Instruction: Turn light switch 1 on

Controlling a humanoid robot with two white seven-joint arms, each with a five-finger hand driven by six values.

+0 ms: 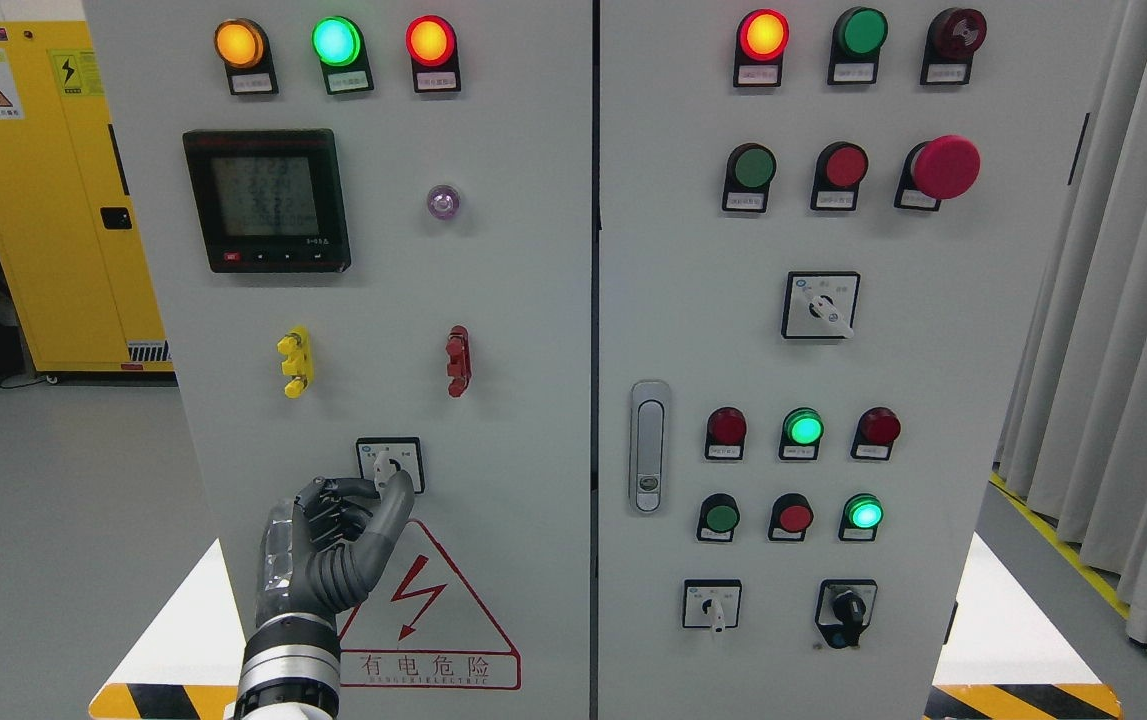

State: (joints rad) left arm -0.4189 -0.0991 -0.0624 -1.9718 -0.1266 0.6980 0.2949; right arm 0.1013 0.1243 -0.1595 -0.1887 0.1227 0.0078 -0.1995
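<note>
A small rotary switch (389, 462) with a white knob sits low on the left cabinet door (513, 300), just above a red warning triangle (428, 610). My left hand (383, 486) reaches up from the bottom edge to it. Its thumb (395, 500) lies against the knob's lower right, and the curled fingers (338, 497) close in from the left, pinching the knob's lower end. The knob points roughly straight down. On the top row of this door, the orange (239, 43), green (336, 41) and red (430, 40) lamps are lit.
The left door also carries a meter display (266, 199), a yellow handle (295, 361) and a red handle (457, 360). The right door (933, 400) holds several buttons, lamps, three rotary switches and a latch (647, 445). A yellow cabinet (43, 200) stands at left, curtains (1123, 350) at right.
</note>
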